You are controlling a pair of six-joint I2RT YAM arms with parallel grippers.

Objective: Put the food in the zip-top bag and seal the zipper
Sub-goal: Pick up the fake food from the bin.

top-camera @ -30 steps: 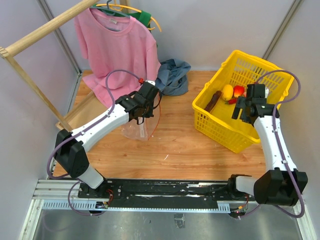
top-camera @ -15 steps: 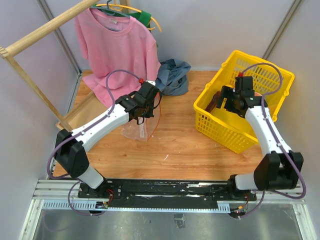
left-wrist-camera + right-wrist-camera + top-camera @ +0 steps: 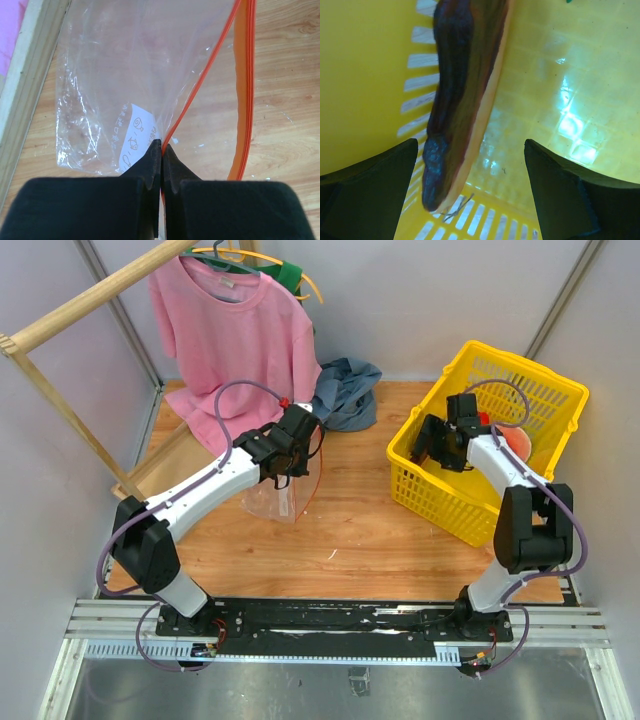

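My left gripper is shut on the mouth edge of the clear zip-top bag, which hangs down to the wooden table. In the left wrist view the fingertips pinch the orange-red zipper beside the white label; the mouth gapes open. My right gripper reaches into the yellow basket at its left end. In the right wrist view it stands open around a dark brown-purple elongated food piece, which lies nearer the left finger. A red-orange food piece lies further right.
A pink shirt hangs from a wooden rack at the back left. A blue-grey cloth lies bunched behind the bag. The basket's slotted wall is close on the right gripper's left side.
The right arm has swung left across the basket, from its right part to the dark piece by the left wall. The left arm and bag have stayed put.
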